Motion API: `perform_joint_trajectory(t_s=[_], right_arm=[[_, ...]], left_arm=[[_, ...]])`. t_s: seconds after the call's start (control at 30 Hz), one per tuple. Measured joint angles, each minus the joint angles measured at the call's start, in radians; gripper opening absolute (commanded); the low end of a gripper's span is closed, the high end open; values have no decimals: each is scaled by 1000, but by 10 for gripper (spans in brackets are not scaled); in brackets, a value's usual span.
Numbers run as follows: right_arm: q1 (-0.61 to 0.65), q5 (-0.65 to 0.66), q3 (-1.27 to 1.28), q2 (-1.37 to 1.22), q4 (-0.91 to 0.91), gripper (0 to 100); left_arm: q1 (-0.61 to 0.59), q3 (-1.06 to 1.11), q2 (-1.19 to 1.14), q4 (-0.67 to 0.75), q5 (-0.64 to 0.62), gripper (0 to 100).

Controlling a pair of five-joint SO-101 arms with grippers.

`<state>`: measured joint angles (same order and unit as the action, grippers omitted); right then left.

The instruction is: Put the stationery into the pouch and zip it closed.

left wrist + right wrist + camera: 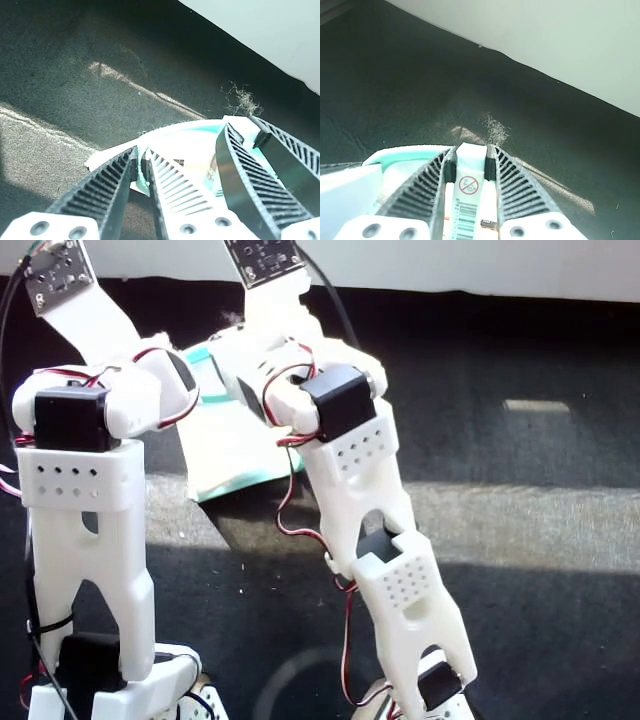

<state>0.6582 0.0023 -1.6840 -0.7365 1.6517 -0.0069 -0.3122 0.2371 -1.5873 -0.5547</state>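
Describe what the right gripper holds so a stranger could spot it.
On the dark table mat, a white pouch with teal edging lies under both arms. There the right gripper pinches a slim white packet; only it bears a red crossed circle and a barcode.

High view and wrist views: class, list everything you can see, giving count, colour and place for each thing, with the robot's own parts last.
pouch: 1, mint with a teal edge, on the table under the arms' far ends
stationery item: 1, white with a printed label, held at the pouch's rim
lint: 1 tuft, grey, on the table beyond the pouch
table: 1, black, crossed by sunlit bands
wall: 1, white, along the table's far edge
arms: 2, white with black motors, side by side
left fingers: 1 pair, ribbed, shut on the pouch's edge
right fingers: 1 pair, ribbed, shut on the stationery item
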Motion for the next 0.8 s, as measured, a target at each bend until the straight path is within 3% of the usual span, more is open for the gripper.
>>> perform_joint_trajectory(t_s=[0.13, 0.3, 0.6, 0.8], right_arm=[[0, 3, -2, 0, 37, 40], [0, 11, 5, -3, 68, 288], [-9, 9, 11, 101, 81, 252], [-144, 9, 9, 293, 18, 252]], left_arm=[[0, 5, 2, 0, 0, 13], [0, 5, 2, 0, 0, 13], [0, 11, 2, 0, 0, 13], [0, 11, 2, -2, 0, 13]])
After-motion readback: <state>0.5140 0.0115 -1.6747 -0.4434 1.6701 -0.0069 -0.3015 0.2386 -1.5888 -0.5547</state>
